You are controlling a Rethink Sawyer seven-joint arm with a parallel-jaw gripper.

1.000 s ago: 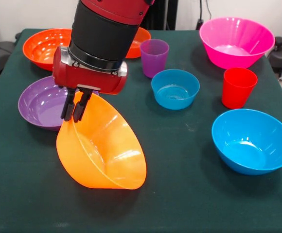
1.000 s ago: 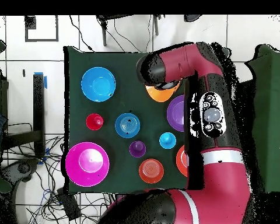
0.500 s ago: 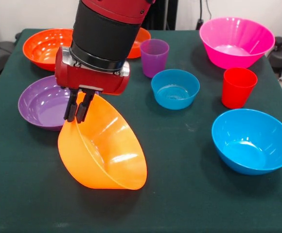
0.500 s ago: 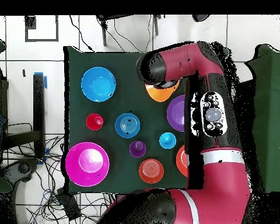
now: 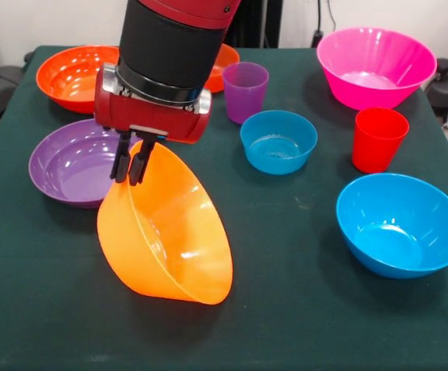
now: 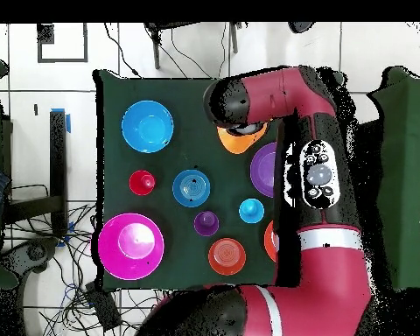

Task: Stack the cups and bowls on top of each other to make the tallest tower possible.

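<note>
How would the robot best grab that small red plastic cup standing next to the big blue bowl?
Probably from straight above, pinching the rim of the small red plastic cup: it stands upright with its open mouth up, so one finger could go inside and one outside the thin wall. The space above it is free, and the big blue bowl sits apart from it.

The large orange bowl (image 5: 166,232) hangs steeply tilted, its rim pinched near the top, its mouth facing forward and to the right, its lower edge close to the tabletop. Just behind it to the left the shallow purple bowl (image 5: 69,161) sits upright, and further back the red-orange bowl (image 5: 73,73). The translucent purple cup (image 5: 245,91) stands upright beside the small blue bowl (image 5: 278,141). The red cup (image 5: 378,139) stands between the big pink bowl (image 5: 375,66) and the big blue bowl (image 5: 401,224). From overhead, a light blue cup (image 6: 251,210) and a small orange bowl (image 6: 227,255) also show.
</note>
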